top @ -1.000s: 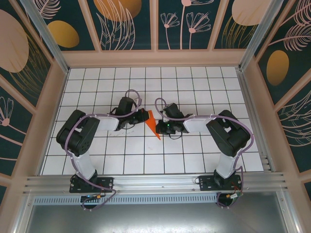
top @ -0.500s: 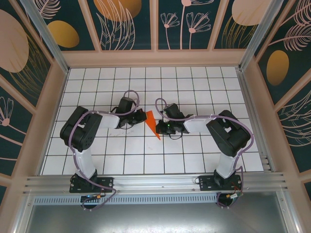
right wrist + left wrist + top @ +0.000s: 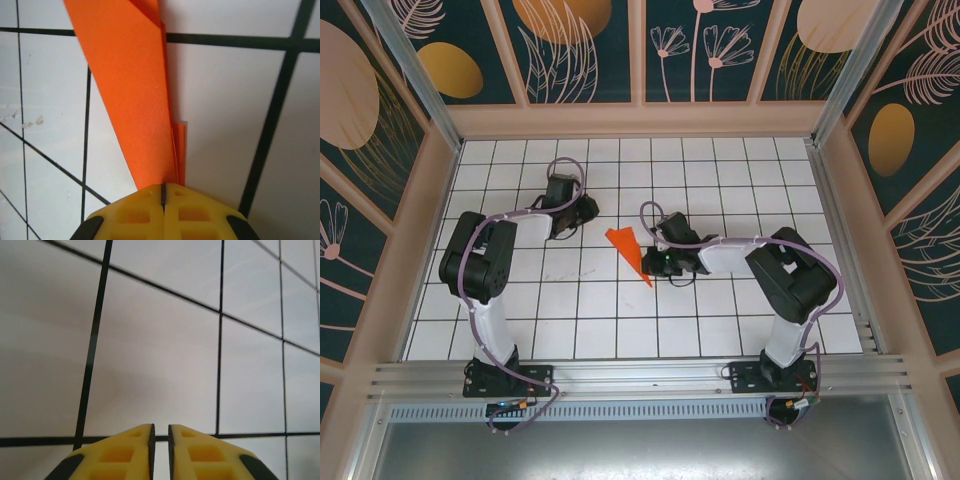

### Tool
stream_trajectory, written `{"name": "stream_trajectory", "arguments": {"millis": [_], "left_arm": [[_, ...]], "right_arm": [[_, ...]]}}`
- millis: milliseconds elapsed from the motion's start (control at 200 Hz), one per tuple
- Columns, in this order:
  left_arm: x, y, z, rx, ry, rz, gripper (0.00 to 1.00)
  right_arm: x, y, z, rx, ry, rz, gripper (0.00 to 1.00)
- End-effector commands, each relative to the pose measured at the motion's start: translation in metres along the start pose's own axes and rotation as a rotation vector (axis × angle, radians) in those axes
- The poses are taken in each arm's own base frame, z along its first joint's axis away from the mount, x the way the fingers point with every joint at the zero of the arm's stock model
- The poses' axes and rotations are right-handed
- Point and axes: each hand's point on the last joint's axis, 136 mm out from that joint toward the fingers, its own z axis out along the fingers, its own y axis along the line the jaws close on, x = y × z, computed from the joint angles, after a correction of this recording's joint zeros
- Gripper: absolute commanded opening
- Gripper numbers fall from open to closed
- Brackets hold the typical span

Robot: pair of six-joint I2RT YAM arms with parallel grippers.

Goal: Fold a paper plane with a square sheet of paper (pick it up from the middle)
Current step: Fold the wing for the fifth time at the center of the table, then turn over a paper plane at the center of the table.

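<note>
Pinching the paper plane (image 3: pixel 131 95), our right gripper (image 3: pixel 163 192) has its yellow fingers pressed together on the folded orange-red layers. In the right wrist view the paper narrows toward the fingertips and widens as it runs ahead of them over the white gridded table (image 3: pixel 225 110). A few thin layer edges show just to the right of the main fold, where it enters the grip.

From above, we see the plane (image 3: pixel 628 250) just to the left of that gripper (image 3: pixel 650 262), its point aimed back toward the arm bases. Our left gripper (image 3: pixel 585 208) sits apart from the plane, which lies off to its right. Its fingers (image 3: pixel 125 447) stand a slim gap apart with nothing between them, above bare tiles (image 3: pixel 160 340).
</note>
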Motion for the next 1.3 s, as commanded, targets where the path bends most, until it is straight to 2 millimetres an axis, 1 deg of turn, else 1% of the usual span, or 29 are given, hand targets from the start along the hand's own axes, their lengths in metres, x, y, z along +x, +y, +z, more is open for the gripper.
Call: {"name": "stream_trajectory", "arguments": {"millis": [0, 15, 75, 140, 180, 250, 255, 270, 295, 380, 470, 505, 515, 530, 585, 651, 706, 781, 941, 981, 986, 1001, 1081, 1096, 1121, 1291], "left_arm": [[-0.008, -0.007, -0.016, -0.017, -0.021, 0.019, 0.28], [-0.008, -0.008, -0.017, -0.016, -0.021, 0.019, 0.3], [-0.006, -0.007, -0.025, -0.024, -0.014, 0.009, 0.41], [-0.001, -0.007, -0.034, -0.025, -0.003, -0.005, 0.48], [0.004, -0.005, -0.04, -0.028, 0.004, -0.018, 0.52], [0.006, -0.01, -0.052, -0.013, 0.009, -0.03, 0.58], [0.01, -0.006, -0.052, -0.02, 0.018, -0.035, 0.59], [0.017, -0.001, -0.052, -0.031, 0.034, -0.04, 0.6], [0.017, -0.006, -0.06, -0.017, 0.027, -0.044, 0.61], [0.029, -0.006, -0.072, -0.014, 0.043, -0.06, 0.66], [0.042, -0.01, -0.081, -0.028, 0.053, -0.057, 0.7], [0.047, -0.011, -0.084, -0.041, 0.053, -0.055, 0.72], [0.048, -0.012, -0.085, -0.043, 0.054, -0.053, 0.73], [0.051, -0.013, -0.086, -0.047, 0.055, -0.053, 0.74], [0.059, -0.018, -0.088, -0.055, 0.054, -0.059, 0.78], [0.069, -0.025, -0.087, -0.06, 0.052, -0.077, 0.84], [0.078, -0.033, -0.083, -0.058, 0.058, -0.088, 0.85], [0.09, -0.042, -0.075, -0.074, 0.077, -0.092, 0.87], [0.108, -0.061, -0.064, -0.143, 0.079, -0.058, 0.89], [0.116, -0.056, -0.063, -0.194, 0.079, -0.036, 0.88], [0.113, -0.061, -0.063, -0.188, 0.073, -0.034, 0.88], [0.111, -0.064, -0.063, -0.194, 0.062, -0.026, 0.88], [0.113, -0.069, -0.063, -0.238, 0.051, 0.005, 0.87], [0.118, -0.063, -0.058, -0.262, 0.063, 0.012, 0.87], [0.12, -0.062, -0.056, -0.28, 0.069, 0.019, 0.87], [0.128, -0.065, -0.045, -0.336, 0.099, 0.076, 0.86]], "right_arm": [[-0.019, -0.005, -0.016, 0.083, -0.064, 0.025, 0.0], [-0.024, -0.001, -0.018, 0.074, -0.08, 0.023, 0.0], [-0.042, 0.015, -0.03, 0.038, -0.144, 0.018, 0.07], [-0.057, 0.026, -0.042, 0.017, -0.203, 0.015, 0.14], [-0.064, 0.028, -0.048, 0.02, -0.233, 0.023, 0.22], [-0.074, 0.023, -0.055, 0.038, -0.273, 0.049, 0.32], [-0.074, 0.023, -0.056, 0.038, -0.276, 0.049, 0.33], [-0.075, 0.02, -0.056, 0.039, -0.28, 0.053, 0.36], [-0.077, 0.018, -0.059, 0.036, -0.29, 0.055, 0.4], [-0.085, 0.003, -0.067, 0.061, -0.327, 0.056, 0.54], [-0.096, -0.02, -0.078, 0.113, -0.356, 0.047, 0.62], [-0.097, -0.022, -0.081, 0.124, -0.36, 0.024, 0.65], [-0.101, -0.03, -0.085, 0.136, -0.371, 0.034, 0.66], [-0.103, -0.035, -0.088, 0.146, -0.378, 0.037, 0.68], [-0.11, -0.048, -0.096, 0.163, -0.396, 0.031, 0.73], [-0.113, -0.066, -0.103, 0.187, -0.407, 0.045, 0.78], [-0.113, -0.077, -0.107, 0.189, -0.415, 0.054, 0.81], [-0.111, -0.087, -0.111, 0.183, -0.429, 0.063, 0.83], [-0.105, -0.105, -0.115, 0.203, -0.443, 0.078, 0.84], [-0.104, -0.106, -0.115, 0.202, -0.447, 0.084, 0.84], [-0.104, -0.106, -0.115, 0.202, -0.447, 0.085, 0.84], [-0.104, -0.105, -0.116, 0.2, -0.452, 0.084, 0.84], [-0.102, -0.107, -0.117, 0.202, -0.465, 0.09, 0.84], [-0.101, -0.108, -0.117, 0.204, -0.466, 0.093, 0.85], [-0.1, -0.109, -0.116, 0.205, -0.465, 0.096, 0.84], [-0.093, -0.111, -0.114, 0.196, -0.453, 0.112, 0.84]]}}
